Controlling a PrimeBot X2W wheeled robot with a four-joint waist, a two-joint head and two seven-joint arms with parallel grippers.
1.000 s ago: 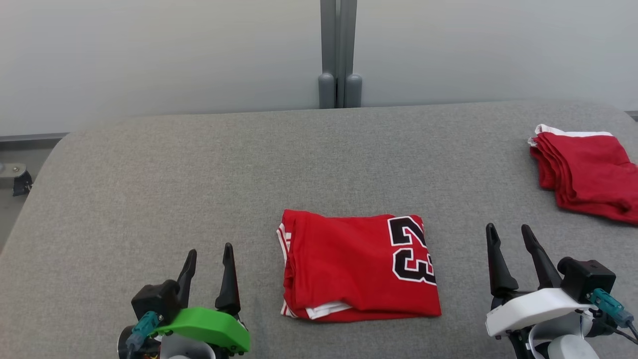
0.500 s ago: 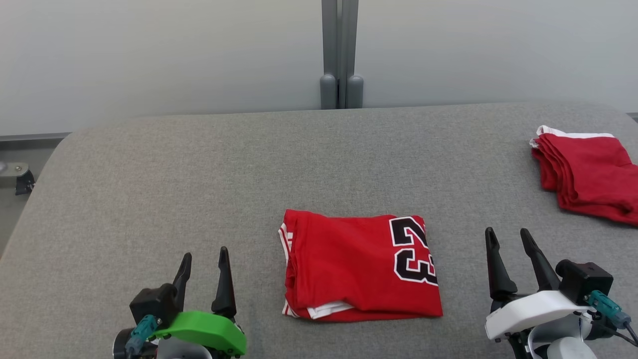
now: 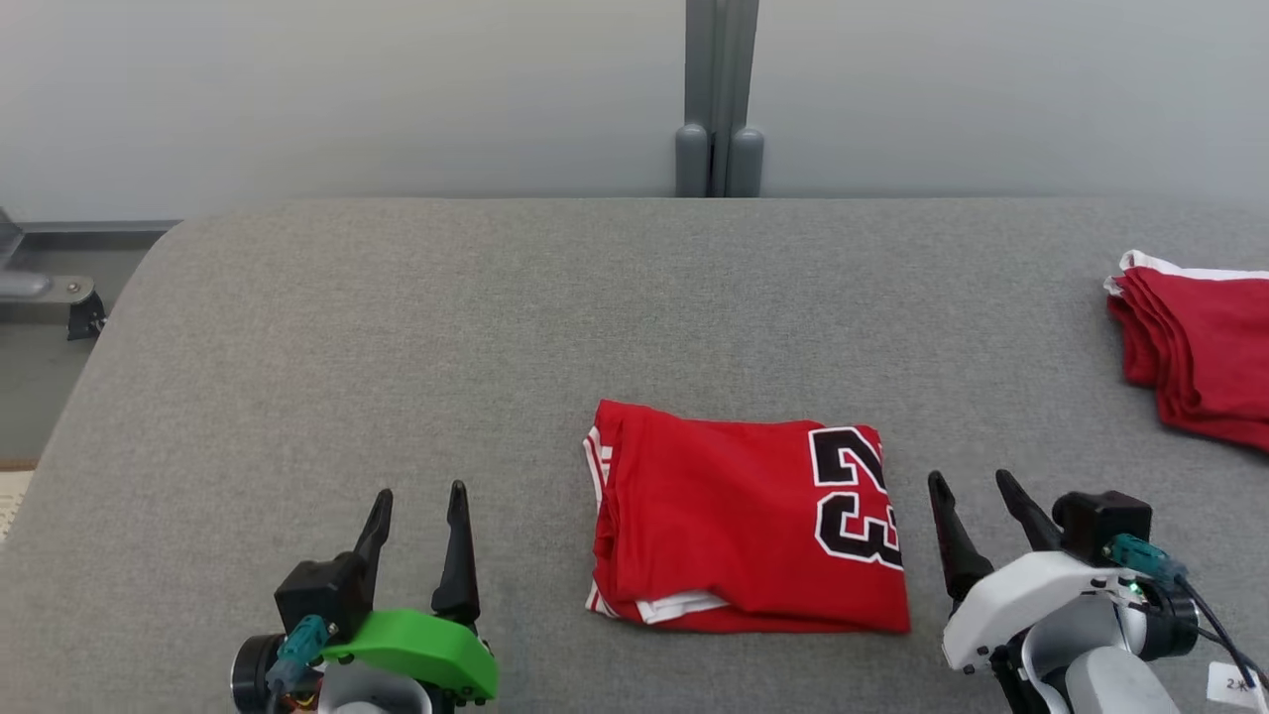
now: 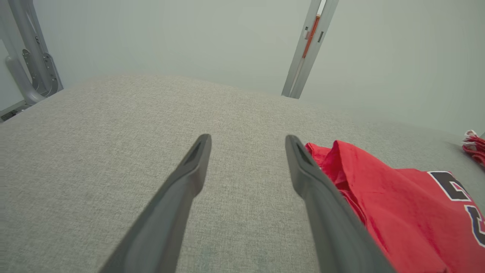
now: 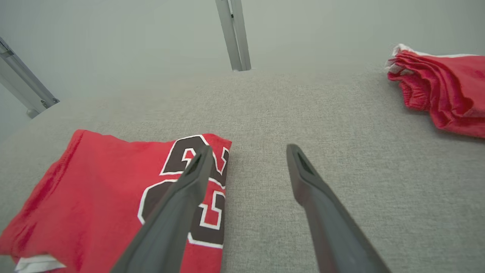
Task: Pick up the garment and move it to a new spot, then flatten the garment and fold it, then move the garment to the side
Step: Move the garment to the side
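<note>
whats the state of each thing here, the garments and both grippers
numbered garment: folded, lying flat on the table, not held
second red garment: folded, lying at the table's far right
left gripper: open, empty
right gripper: open, empty, beside the numbered garment

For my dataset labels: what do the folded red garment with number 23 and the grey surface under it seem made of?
The folded red garment: probably a soft knit sports fabric, matte; it lies in limp layers with soft creases. The fibre cannot be told.
The grey surface: seemingly woven upholstery cloth, matte; a fine speckled weave shows, and its rounded corners suggest padding beneath.
</note>
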